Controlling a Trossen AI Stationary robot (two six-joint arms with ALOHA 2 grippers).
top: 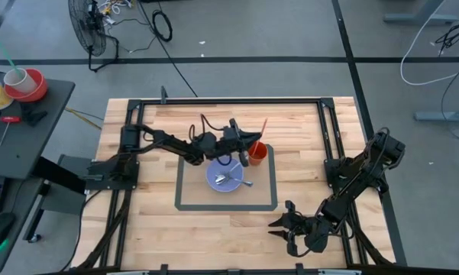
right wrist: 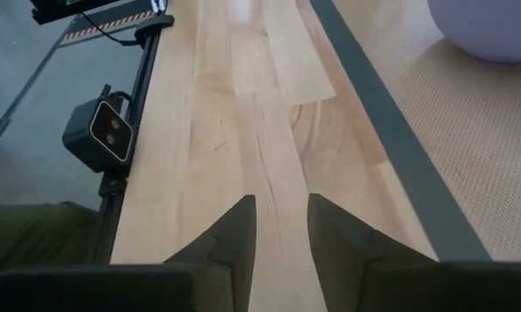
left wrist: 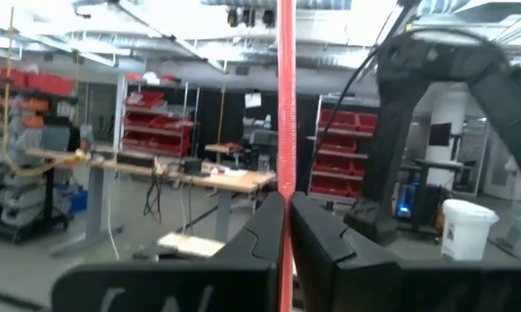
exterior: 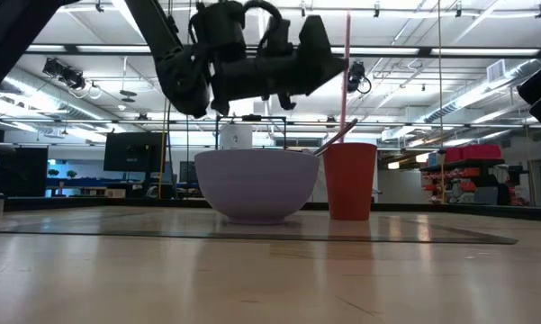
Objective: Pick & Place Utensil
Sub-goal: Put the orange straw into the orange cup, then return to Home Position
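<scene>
Straw (left wrist: 286,104) pinched upright in left tool (left wrist: 288,227).

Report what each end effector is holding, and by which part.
The left end effector pinches a thin red straw-like stick partway up its shaft, above the red cup. The right end effector is open near the table's front edge, holding nothing.

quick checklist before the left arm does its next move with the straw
1. Left hand shut on the straw: ok.
2. Straw upright in the grip, seen from the left wrist: ok.
3. Straw lined up over the cup: ok.
4. Cup standing upright beside the bowl on the mat: ok.
5. Right hand parked near the table's front edge, away from the mat: ok.
6. Spoon lying in the bowl, out of the way: ok.
</scene>
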